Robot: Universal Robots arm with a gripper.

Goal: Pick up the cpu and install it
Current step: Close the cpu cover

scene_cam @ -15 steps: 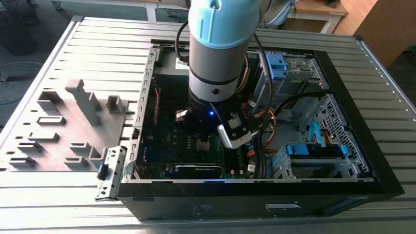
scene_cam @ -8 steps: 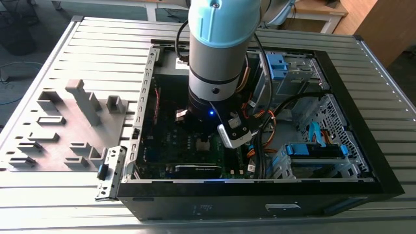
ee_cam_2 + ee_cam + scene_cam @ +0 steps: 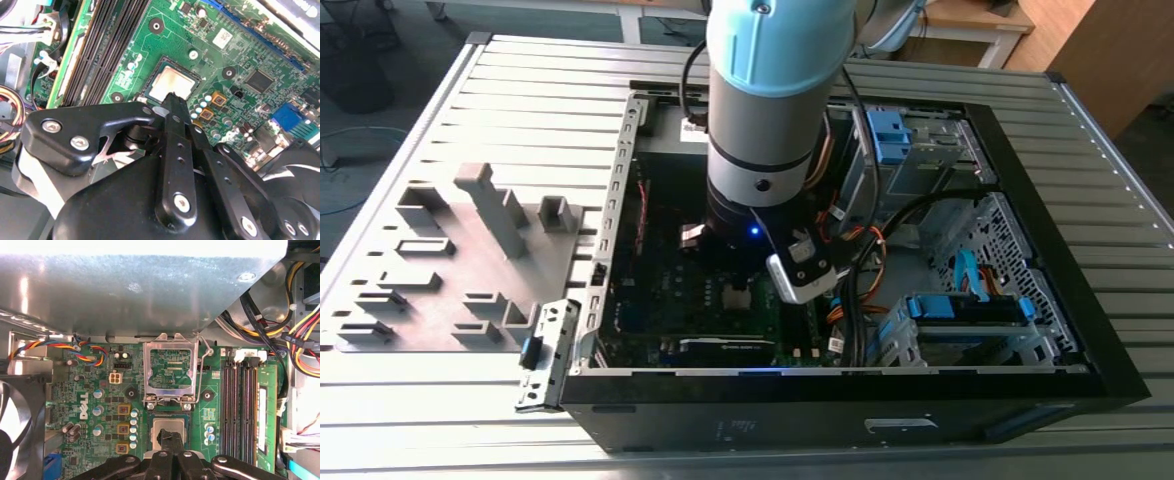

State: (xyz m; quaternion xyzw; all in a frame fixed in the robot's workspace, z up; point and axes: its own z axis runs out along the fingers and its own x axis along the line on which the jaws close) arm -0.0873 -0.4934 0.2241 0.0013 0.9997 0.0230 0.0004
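Cpu, a small flat square chip with a pale silvery metal top, lies in its socket.
It is on the green circuit board inside the big black computer case. The black gripper has its two fingers pressed close together, and I think it holds nothing. Its tip is right at the chip's edge, but I cannot tell if it touches. This looks like the step of seating the chip. To do it well, the chip should lie flat and straight with no corner up. Any push should be soft, because a hard one could hurt the socket. I count one cpu, one gripper, one shiny metal lid standing open beside the socket, and three little brown squares in a row.
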